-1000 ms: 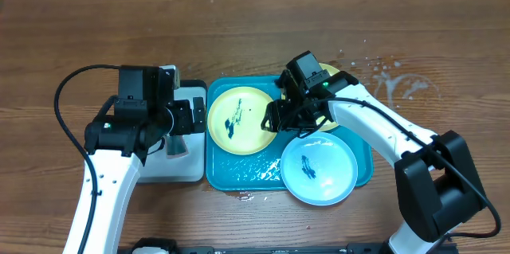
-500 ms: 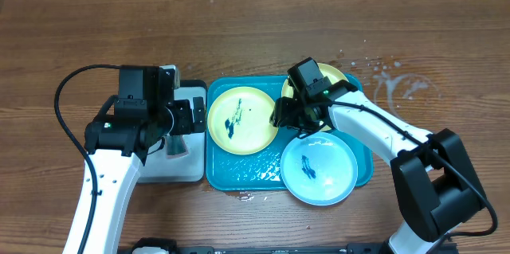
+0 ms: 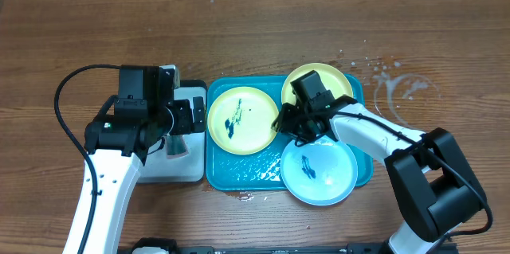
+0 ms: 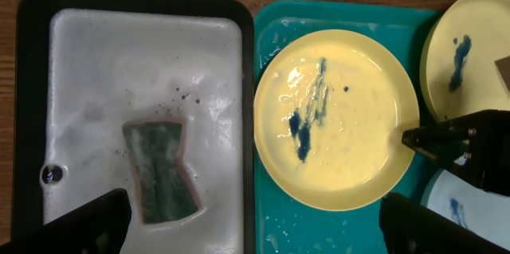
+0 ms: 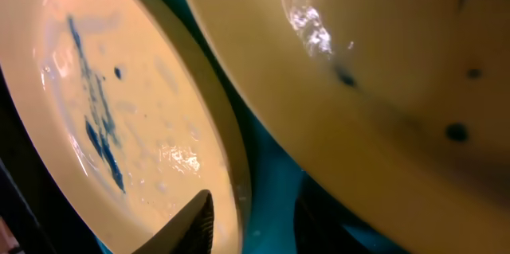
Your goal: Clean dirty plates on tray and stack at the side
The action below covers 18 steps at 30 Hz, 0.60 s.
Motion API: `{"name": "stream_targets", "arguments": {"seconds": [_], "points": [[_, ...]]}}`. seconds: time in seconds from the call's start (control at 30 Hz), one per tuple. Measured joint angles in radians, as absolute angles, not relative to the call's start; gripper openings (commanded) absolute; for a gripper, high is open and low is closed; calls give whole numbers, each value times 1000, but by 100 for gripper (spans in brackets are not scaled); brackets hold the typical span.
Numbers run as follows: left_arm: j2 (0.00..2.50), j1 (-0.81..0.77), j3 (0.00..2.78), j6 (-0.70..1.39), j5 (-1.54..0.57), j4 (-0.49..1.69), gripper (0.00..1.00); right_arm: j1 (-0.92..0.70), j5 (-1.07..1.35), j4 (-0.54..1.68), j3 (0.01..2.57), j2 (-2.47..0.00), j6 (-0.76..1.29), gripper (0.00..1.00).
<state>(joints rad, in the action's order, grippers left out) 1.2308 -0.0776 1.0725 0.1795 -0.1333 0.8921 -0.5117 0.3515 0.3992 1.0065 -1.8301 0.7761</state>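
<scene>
The turquoise tray (image 3: 239, 178) (image 4: 319, 222) holds three plates. The left yellow-green plate (image 3: 239, 119) (image 4: 335, 119) (image 5: 103, 103) carries blue smears. A second yellow-green plate (image 3: 331, 75) (image 4: 470, 47) (image 5: 382, 87) lies back right, and a pale blue plate (image 3: 323, 174) (image 4: 470, 206) front right. My right gripper (image 3: 280, 123) (image 5: 255, 226) straddles the left plate's right rim: one finger over its inside, the other outside, a gap still showing. My left gripper (image 3: 195, 116) (image 4: 255, 230) hangs wide open above the trays' shared edge.
A black-rimmed white tray (image 3: 187, 170) (image 4: 143, 63) left of the turquoise one holds a wet, stained sponge (image 3: 175, 146) (image 4: 159, 170). Water drops lie on the wooden table (image 3: 390, 83) at the back right.
My right gripper has slid down onto the left plate's right rim, uncovering the back plate, and its jaws have narrowed. The left arm has not moved.
</scene>
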Motion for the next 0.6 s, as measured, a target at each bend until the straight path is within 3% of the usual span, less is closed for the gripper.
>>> {"name": "stream_targets", "arguments": {"seconds": [0.33,0.47,0.6], "points": [[1231,-78,1073,179,-134,894,100,-512,353,336,978,-1838,839,18],[1231,-78,1073,179,-134,895,100,-512,355,308,975,-1844,856,4],[1231,-78,1073,179,-134,895,100,-512,355,299,974,-1847,863,4]]}}
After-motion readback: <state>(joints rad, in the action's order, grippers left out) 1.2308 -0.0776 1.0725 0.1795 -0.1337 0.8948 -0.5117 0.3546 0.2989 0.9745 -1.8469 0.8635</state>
